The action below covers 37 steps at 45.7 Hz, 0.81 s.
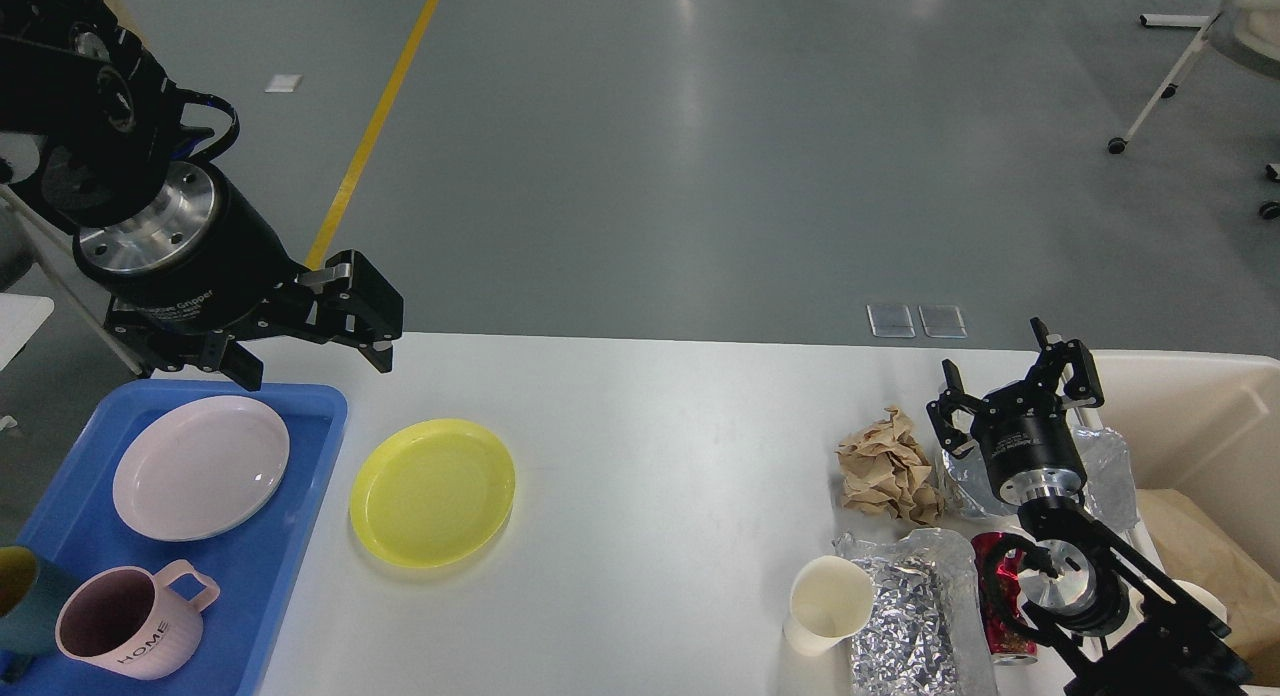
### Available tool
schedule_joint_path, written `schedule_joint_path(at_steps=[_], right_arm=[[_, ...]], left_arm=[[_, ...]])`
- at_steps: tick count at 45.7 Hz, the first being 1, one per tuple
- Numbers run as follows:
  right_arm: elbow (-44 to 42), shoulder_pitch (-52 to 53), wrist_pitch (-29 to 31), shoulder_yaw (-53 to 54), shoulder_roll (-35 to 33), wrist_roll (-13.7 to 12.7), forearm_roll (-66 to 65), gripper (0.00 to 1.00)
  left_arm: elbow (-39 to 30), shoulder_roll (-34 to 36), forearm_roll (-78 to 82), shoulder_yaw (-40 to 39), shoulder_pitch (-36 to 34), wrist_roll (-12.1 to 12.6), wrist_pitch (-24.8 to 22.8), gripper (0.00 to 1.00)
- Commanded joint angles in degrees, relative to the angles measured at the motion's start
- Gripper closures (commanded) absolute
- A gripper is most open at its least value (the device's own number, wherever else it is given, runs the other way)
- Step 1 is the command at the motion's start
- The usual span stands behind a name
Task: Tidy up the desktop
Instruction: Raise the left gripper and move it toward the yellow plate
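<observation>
Left gripper [312, 361] open, empty; yellow plate [432, 492] on worktop [660, 456] just below-right; right gripper [1015, 388] open, far

The desktop [650, 426] is plain white and glossy. At lower left sits a bright blue tray [290, 536] carrying a pale pink plate [200, 466] and a dusty pink mug [130, 626] lettered in dark print. Beside it lies a lemon-yellow plate [432, 492]. Toward the lower right: crumpled tan paper [888, 466], a cream paper cup [830, 606], crinkled silver foil [910, 616] and a red can [1000, 601]. The bin [1190, 406] at right is beige. A yellow stripe [375, 126] crosses the grey floor [750, 126] at upper left.
</observation>
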Motion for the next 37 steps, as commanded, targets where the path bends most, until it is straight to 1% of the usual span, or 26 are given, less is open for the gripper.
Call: schedule_joint_path(at_steps=[1,5,10,15,22,24,28,31,34,37], right_arm=[[0.0,0.1,0.0,0.0,0.0,0.0,0.0,0.00],[0.0,0.0,0.0,0.0,0.0,0.0,0.0,0.00],[0.0,0.0,0.0,0.0,0.0,0.0,0.0,0.00],[0.0,0.0,0.0,0.0,0.0,0.0,0.0,0.00],[0.0,0.1,-0.1,0.0,0.0,0.0,0.0,0.00],[0.0,0.0,0.0,0.0,0.0,0.0,0.0,0.00],[0.0,0.0,0.0,0.0,0.0,0.0,0.0,0.00],[0.0,0.0,0.0,0.0,0.0,0.0,0.0,0.00],[0.0,0.0,0.0,0.0,0.0,0.0,0.0,0.00],[0.0,0.0,0.0,0.0,0.0,0.0,0.0,0.00]], left_arm=[[0.0,0.2,-0.3,-0.3,1.9,0.2,0.0,0.04],[0.1,0.7,0.0,-0.9,3.6,0.6,0.6,0.04],[0.4,2.7,0.1,-0.7,6.0,0.4,3.5,0.04],[0.9,4.6,-0.4,-1.0,8.3,-0.3,3.7,0.04],[4.4,4.4,-1.2,-1.7,15.9,-0.4,4.6,0.04],[5.2,4.3,-3.0,-1.9,18.1,-0.4,5.6,0.04],[7.3,5.1,-8.7,-2.4,24.1,-0.4,10.2,0.04],[8.3,5.4,-12.6,-3.9,28.4,-0.4,14.7,0.05],[9.4,5.2,-14.8,-5.5,33.4,-0.2,21.2,0.06],[9.8,4.6,-15.9,-8.3,38.3,-0.2,28.9,0.07]])
